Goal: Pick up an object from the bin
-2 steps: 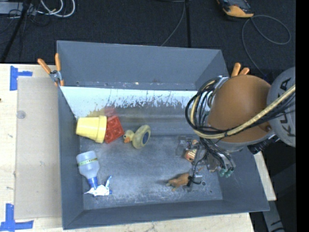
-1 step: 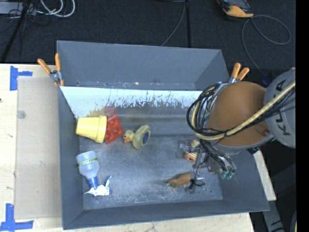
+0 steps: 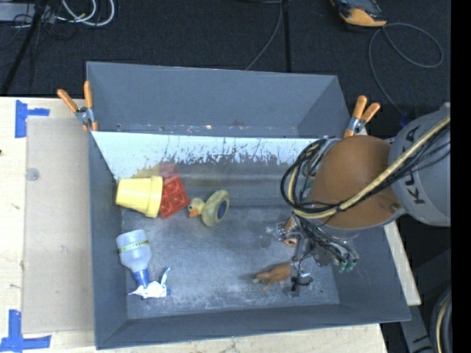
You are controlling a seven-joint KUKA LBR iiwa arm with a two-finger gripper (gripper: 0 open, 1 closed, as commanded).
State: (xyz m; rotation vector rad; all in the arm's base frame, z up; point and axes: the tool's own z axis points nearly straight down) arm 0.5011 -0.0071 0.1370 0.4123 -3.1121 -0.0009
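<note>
Grey metal bin (image 3: 213, 109), seen from above. The end effector (image 3: 297, 282) is low over the bin floor; whether it is apart or together cannot be told. 1 small brown figure (image 3: 274, 275), the nearest thing, lies just beside it on the side away from the arm. A good grasp probably means centring over the figure before closing. A yellow duck (image 3: 210, 208) and a yellow cup (image 3: 140, 195) lie well beyond.
</note>
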